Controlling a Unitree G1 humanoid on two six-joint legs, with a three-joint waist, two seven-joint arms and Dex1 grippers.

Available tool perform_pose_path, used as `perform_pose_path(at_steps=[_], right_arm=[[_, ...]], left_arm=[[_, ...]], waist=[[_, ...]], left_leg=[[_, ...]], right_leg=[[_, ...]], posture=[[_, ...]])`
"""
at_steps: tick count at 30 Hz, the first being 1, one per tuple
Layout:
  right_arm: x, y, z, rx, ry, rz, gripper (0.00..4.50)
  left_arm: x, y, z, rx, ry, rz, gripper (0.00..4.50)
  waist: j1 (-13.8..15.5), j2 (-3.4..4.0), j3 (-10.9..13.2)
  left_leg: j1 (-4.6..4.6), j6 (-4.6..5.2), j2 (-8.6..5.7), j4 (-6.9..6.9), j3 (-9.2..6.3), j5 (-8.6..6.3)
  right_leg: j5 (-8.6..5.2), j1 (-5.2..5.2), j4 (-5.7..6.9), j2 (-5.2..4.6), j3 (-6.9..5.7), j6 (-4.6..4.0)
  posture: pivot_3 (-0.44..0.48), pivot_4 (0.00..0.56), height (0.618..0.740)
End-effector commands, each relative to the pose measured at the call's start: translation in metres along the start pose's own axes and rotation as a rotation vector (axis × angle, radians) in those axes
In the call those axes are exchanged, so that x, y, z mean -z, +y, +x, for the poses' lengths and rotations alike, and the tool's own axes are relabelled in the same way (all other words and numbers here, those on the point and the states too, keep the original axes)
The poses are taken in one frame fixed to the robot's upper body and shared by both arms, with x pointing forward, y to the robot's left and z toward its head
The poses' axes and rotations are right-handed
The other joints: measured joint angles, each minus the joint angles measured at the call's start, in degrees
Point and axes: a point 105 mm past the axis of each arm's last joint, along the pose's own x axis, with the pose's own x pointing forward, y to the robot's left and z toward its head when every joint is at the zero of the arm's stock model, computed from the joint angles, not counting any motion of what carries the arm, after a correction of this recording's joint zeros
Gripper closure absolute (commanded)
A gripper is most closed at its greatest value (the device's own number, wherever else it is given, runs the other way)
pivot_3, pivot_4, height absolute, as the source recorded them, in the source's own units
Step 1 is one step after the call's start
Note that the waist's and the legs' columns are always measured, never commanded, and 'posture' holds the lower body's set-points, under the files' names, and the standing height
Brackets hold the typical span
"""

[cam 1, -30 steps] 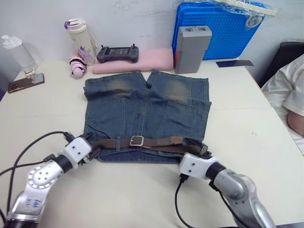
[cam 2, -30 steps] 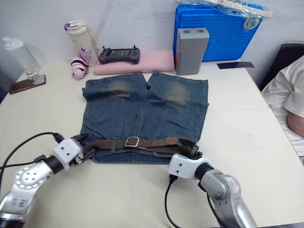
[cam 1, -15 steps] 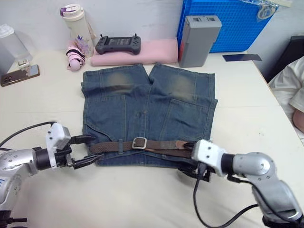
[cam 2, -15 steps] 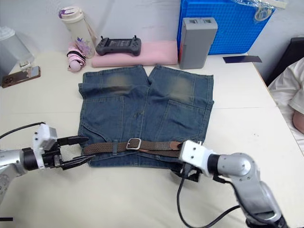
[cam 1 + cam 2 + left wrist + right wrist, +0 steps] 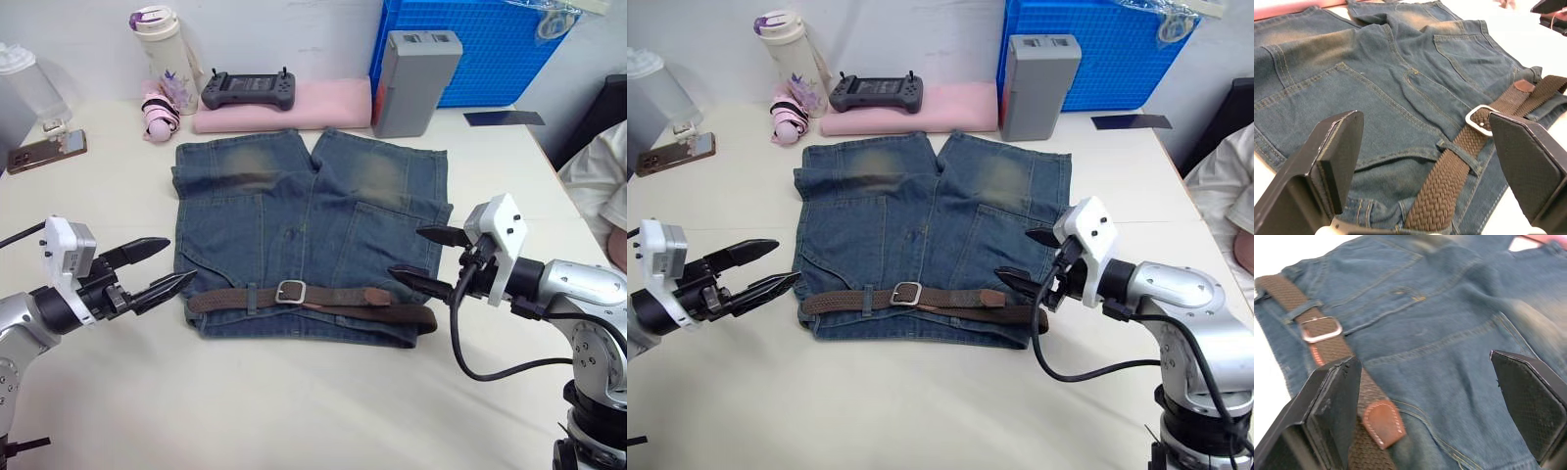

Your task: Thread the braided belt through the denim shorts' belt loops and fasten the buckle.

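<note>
- Between the two grippers, on the table [image 5: 294,411], lie the denim shorts [image 5: 309,225], waistband nearest the robot, with the braided belt [image 5: 323,297] running along that waistband from one side to the other.
- The left gripper [image 5: 157,270] hovers just off the shorts' left edge, jaws spread wide and holding nothing; the belt's left end lies just beyond its fingertips.
- The right gripper [image 5: 423,258] hangs beside the shorts' right edge, jaws likewise spread and empty, the belt's right-hand bend just below its lower finger.
- The buckle [image 5: 1480,119] sits about midway between the two sets of jaws, the strap passing through its frame and on to a leather tip [image 5: 1382,425]; a belt loop [image 5: 1458,151] crosses the strap next to it.
- By the look of it, threading and fastening are done, and both arms stand clear.
- The next move calls for little more than checking the prong is seated, which cannot be made out here.
</note>
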Motion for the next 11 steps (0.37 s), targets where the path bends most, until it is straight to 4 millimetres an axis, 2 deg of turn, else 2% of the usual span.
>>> perform_pose_path(at_steps=[1,11], right_arm=[[-0.0023,-0.0035,-0.0029,0.021,-0.002,-0.031,0.00],[0.0019,-0.0021,-0.0020,0.024,0.011,-0.031,0.00]], left_arm=[[-0.0061,-0.0044,0.0007,0.000,-0.013,0.040,0.09],[-0.0070,-0.0067,0.0068,0.021,-0.029,0.037,0.09]], waist=[[0.00,0.00,0.00],[0.10,0.00,0.00]], left_leg=[[0.00,0.00,0.00,0.01,0.02,0.00],[0.00,0.00,0.00,0.35,0.02,0.00]], right_leg=[[0.00,0.00,0.02,0.00,0.01,0.00],[0.01,0.01,0.09,-0.01,0.06,0.02]], posture=[[0.000,0.150,0.725],[0.000,0.150,0.725]])
